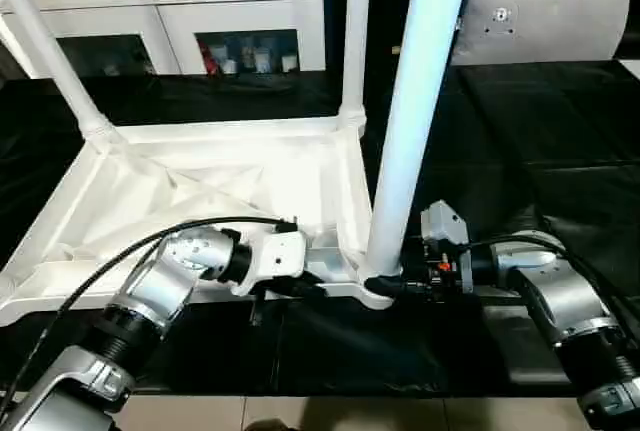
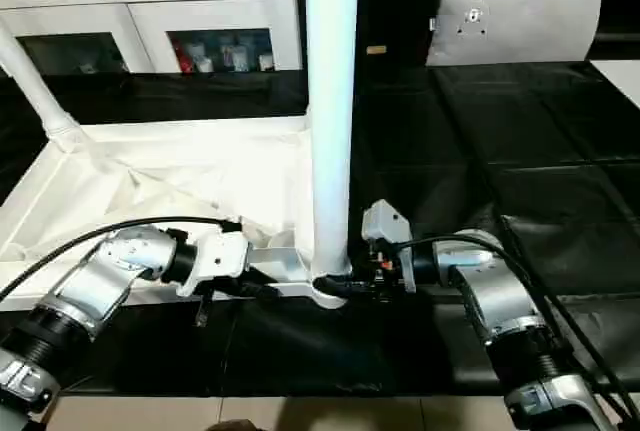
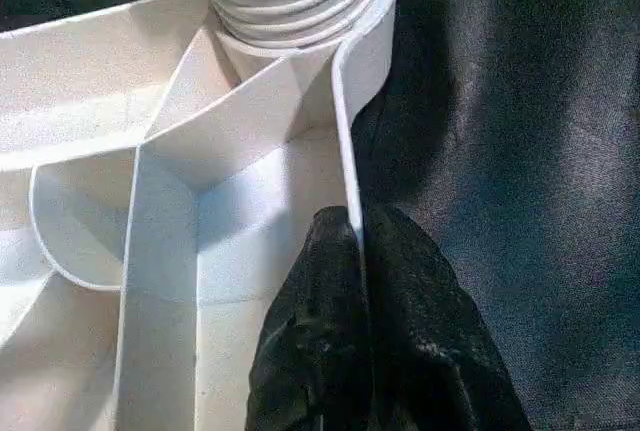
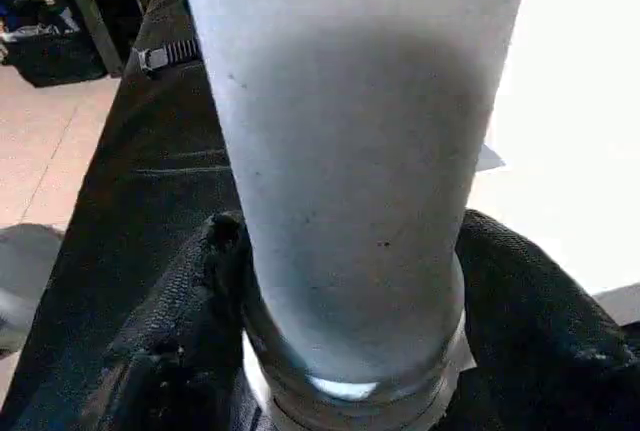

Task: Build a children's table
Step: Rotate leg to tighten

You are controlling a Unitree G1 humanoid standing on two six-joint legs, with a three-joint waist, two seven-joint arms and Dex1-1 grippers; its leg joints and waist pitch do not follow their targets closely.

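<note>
1. The tabletop [image 1: 200, 191] lay underside up on the black cloth [image 2: 520, 181], ribs showing. One leg [image 1: 415, 111] stood upright in the near corner socket [image 1: 375, 286], at about 5 o'clock of the tabletop; two more legs [image 1: 355, 31] stood in the far corners at 11 and 1 o'clock.

2. The left gripper [image 3: 355, 321] was clenched on the tabletop's thin rim wall just beside that socket, one finger on each face. The right gripper [image 4: 350, 301] had a finger on each side of the leg's base; they flanked it closely, but I could not tell if they were pinching or slack.

3. Risks, as judged: the leg's ridged end, seen in the left wrist view, looked only partly seated. If the right gripper turned or pushed off-axis, the leg could tilt or jam. A thin-rim pinch might slip, letting the tabletop swivel on the cloth.

4. Hard to make out: the leg's top was cut off, the tabletop's near-left corner sat at the left edge of the view, and socket depth was hidden. A grey cushion [image 2: 515, 16] lay well apart at 1 o'clock.
</note>
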